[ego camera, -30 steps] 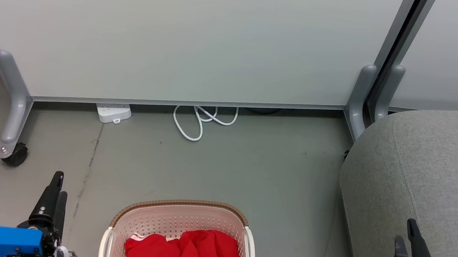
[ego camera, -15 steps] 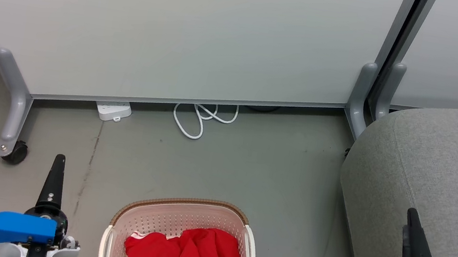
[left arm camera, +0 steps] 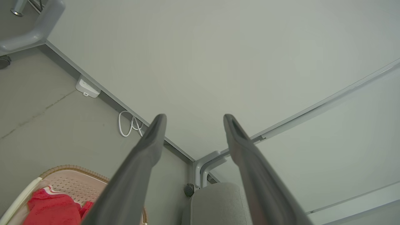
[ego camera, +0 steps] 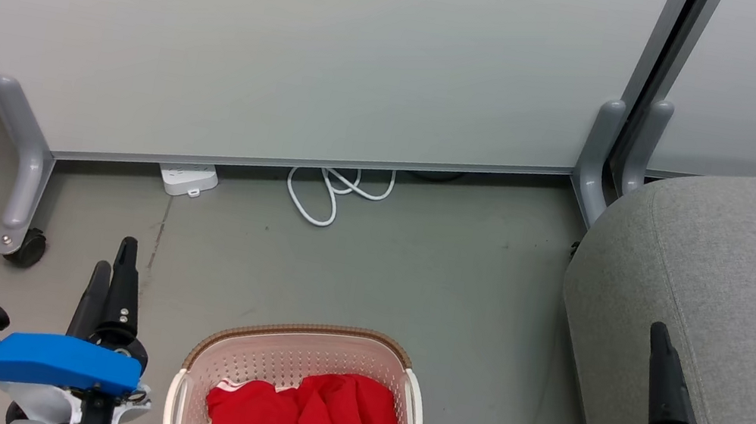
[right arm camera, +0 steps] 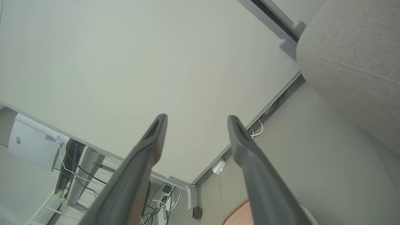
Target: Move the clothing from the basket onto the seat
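Head view sets the basket (ego camera: 305,329) at 6 o'clock on the grey floor (ego camera: 413,279), with the red clothing (ego camera: 312,423) heaped inside it, and the grey seat (ego camera: 745,266) at 3 o'clock, well apart from the basket. The left pincer (ego camera: 115,256) hovers at 7 o'clock beside the basket and the right pincer (ego camera: 658,336) at 5 o'clock over the seat's edge. From here both look nearly edge-on, so their gap is hard to read. Each wrist view settles it, showing two dark fingers (left arm camera: 150,143) spread wide with nothing between them. Left wrist view catches the basket and clothing at 7 o'clock and the seat's end at 6 o'clock. Right wrist view adds a tangle of wires (right arm camera: 162,200) behind the partition panel (ego camera: 299,38) at 7 o'clock, plus a sliver of basket rim at 6 o'clock. The pale panel stands on grey feet, one with a castor (ego camera: 26,248). Under its lower edge lie a white power strip (ego camera: 188,179) and a looped white cable (ego camera: 327,196). The basket's near half is cut off by the frame — how many garments lie there I cannot tell.
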You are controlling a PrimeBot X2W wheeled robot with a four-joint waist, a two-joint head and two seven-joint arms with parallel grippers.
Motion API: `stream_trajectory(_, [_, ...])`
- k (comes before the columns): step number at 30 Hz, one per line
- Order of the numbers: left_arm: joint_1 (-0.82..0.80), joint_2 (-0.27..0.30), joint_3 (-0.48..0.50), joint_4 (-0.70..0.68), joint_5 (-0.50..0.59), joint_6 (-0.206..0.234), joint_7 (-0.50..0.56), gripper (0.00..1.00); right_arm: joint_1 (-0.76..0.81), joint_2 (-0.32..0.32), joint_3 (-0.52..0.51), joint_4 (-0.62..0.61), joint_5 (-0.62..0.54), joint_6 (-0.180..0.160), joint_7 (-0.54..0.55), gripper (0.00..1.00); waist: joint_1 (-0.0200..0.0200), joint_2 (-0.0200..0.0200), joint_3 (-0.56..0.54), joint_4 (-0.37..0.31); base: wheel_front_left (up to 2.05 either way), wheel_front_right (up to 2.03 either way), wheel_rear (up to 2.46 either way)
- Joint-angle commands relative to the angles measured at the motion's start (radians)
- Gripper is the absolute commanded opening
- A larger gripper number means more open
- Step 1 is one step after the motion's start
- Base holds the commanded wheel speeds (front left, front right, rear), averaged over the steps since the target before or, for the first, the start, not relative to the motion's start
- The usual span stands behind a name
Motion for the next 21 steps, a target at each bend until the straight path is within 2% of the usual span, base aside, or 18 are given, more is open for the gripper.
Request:
stream_trajectory(1, [-0.028,0.008,-0.007,-0.018,0.038,0.004,-0.009,1.00,-0.027,-0.006,0.006,-0.020,-0.035,0.001,-0.009,1.00,0.0000,0.0000,0.000,0.000,0.00,0.00,0.00])
stream_trajectory(11, [-0.034,0.009,-0.050,-0.015,0.213,0.015,-0.042,1.00,-0.027,-0.007,0.034,-0.019,-0.206,0.002,-0.042,1.00,0.0000,0.0000,0.004,0.003,0.00,0.00,0.00])
stream_trajectory(21, [-0.039,0.010,-0.076,-0.003,0.335,0.011,-0.073,1.00,-0.028,-0.008,0.050,-0.017,-0.332,0.002,-0.074,1.00,0.0000,0.0000,0.007,0.006,0.00,0.00,0.00])
